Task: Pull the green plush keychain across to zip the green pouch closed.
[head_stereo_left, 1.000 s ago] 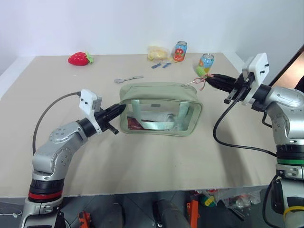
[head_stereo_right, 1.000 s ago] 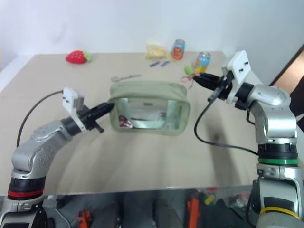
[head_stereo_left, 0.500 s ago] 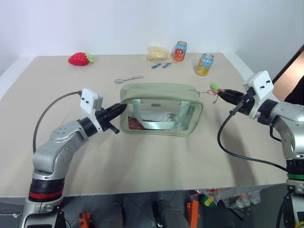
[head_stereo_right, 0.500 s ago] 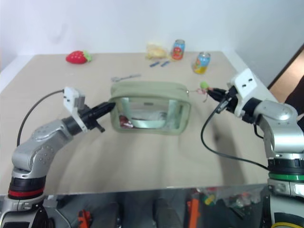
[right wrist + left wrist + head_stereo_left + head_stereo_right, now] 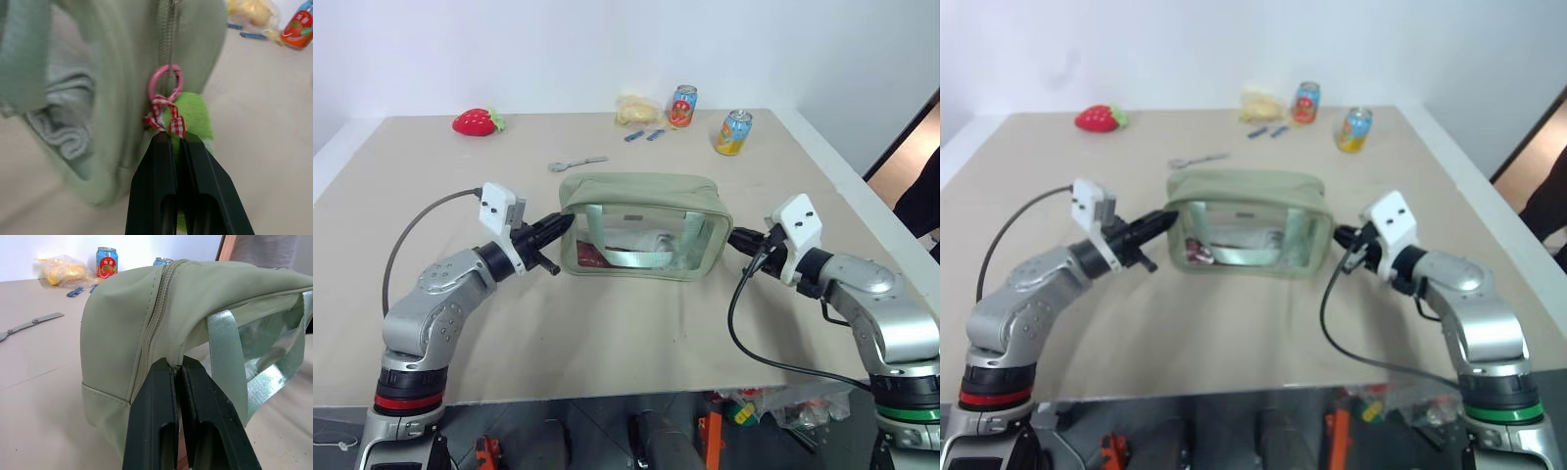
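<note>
At the pale sage-green fabric pouch mid-table, the left tool pinched its near end shut-fingered, while the right tool gripped the lime-green fuzzy plush keychain at the far end. Zip looked closed; releasing seemed next.

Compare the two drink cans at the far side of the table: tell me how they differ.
The can beside the yellow bag is blue with a red label and stands farther back; the other can is orange and teal and stands nearer the green pouch, to the right. Both stand upright on the table.
</note>
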